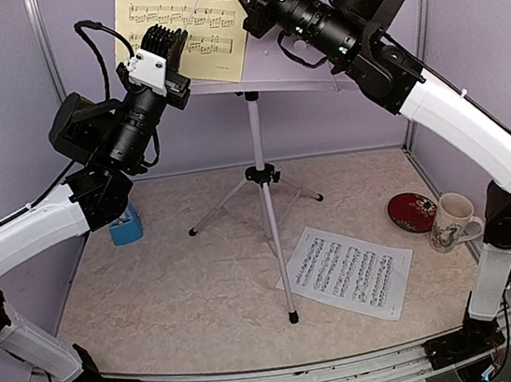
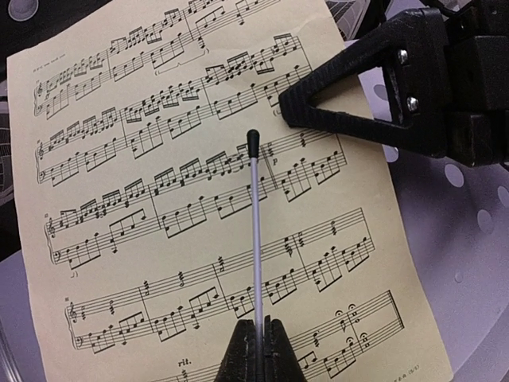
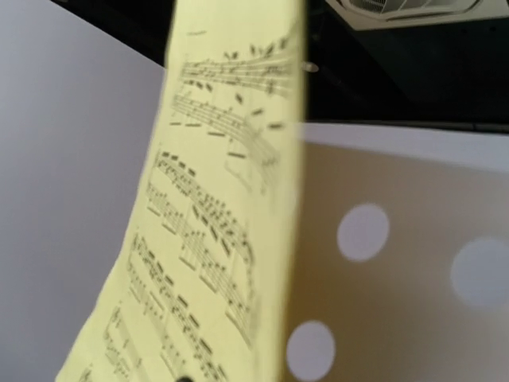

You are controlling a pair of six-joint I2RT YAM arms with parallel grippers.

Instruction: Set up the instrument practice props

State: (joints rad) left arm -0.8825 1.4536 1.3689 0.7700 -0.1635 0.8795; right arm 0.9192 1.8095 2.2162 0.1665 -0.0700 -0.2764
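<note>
Lilac walls are backing a stand (image 1: 253, 125) holding the yellow sheet (image 1: 179, 22). Left gripper (image 2: 256, 325) is clamping the stand's wire (image 2: 254, 231) across the sheet; right gripper (image 2: 285, 107) is pinching the sheet's right edge.

The yellow sheet of printed music (image 1: 179, 22) and the white printed sheet (image 1: 346, 271) are matt paper. The silver tripod music stand (image 1: 262, 181) is shiny metal tubing with a smooth white perforated panel (image 3: 398, 302) and a bright thin silver wire arm (image 2: 256, 239). The mottled beige desk (image 1: 174, 286) looks matt. The white patterned mug (image 1: 452, 222) is glossy.
</note>
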